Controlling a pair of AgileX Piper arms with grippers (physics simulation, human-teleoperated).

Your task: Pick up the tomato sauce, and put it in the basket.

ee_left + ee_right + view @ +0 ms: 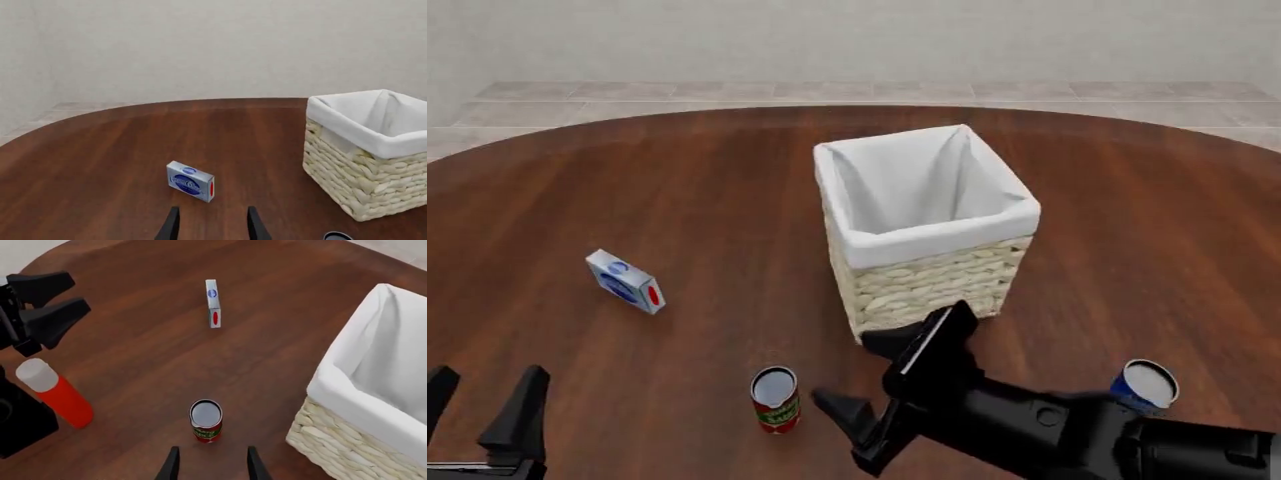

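Observation:
The tomato sauce (775, 400), a small tin with a red label and silver top, stands upright on the table in front of the basket's near left corner. The wicker basket (934, 285) with white lining stands at the table's middle. My right gripper (857, 372) is open and empty, just right of the tin and pointing at it. In the right wrist view the tin (206, 421) stands just beyond the open fingers (172, 466). My left gripper (483, 398) is open and empty at the near left. In its wrist view it (212, 226) points at a small box.
A small blue-and-white box (625, 281) lies left of the basket and also shows in the left wrist view (190, 181). A blue can (1145, 385) stands at the near right. A red bottle with a white cap (57, 395) lies near the left arm.

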